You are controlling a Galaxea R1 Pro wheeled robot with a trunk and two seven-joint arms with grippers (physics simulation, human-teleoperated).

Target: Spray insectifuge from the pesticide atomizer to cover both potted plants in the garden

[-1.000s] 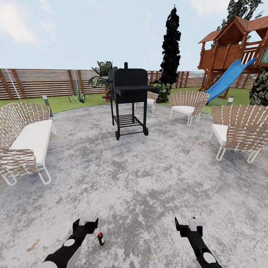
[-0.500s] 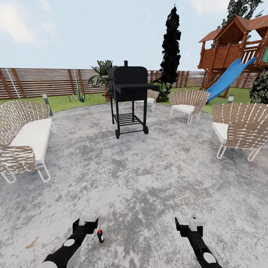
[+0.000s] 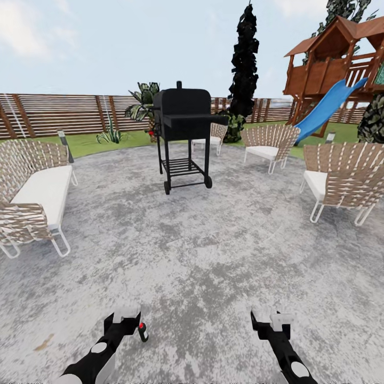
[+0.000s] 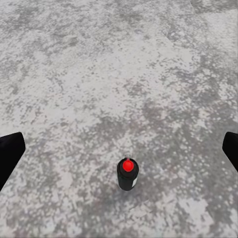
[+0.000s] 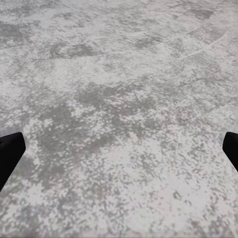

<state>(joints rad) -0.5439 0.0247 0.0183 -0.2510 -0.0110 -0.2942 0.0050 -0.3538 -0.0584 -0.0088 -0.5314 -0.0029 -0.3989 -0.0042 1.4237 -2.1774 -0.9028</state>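
The pesticide atomizer, a tiny dark bottle with a red top, stands upright on the round grey patio of the garden. It is just to the right of my left gripper, which is open and apart from it. In the left wrist view the atomizer stands between the spread black fingers of the left gripper. My right gripper is open over bare paving, with nothing between its fingers. One potted plant, a low green rosette, sits far off on the lawn by the fence.
A black grill on wheels stands mid-patio ahead. A wicker sofa is at the left, and wicker chairs are at the right and back. A grey bollard lamp, a palm, a dark cypress and a playhouse with a blue slide lie beyond.
The whole view has shifted as the camera moved. The atomizer now lies nearer my left gripper's tip than before. Both grippers stay open.
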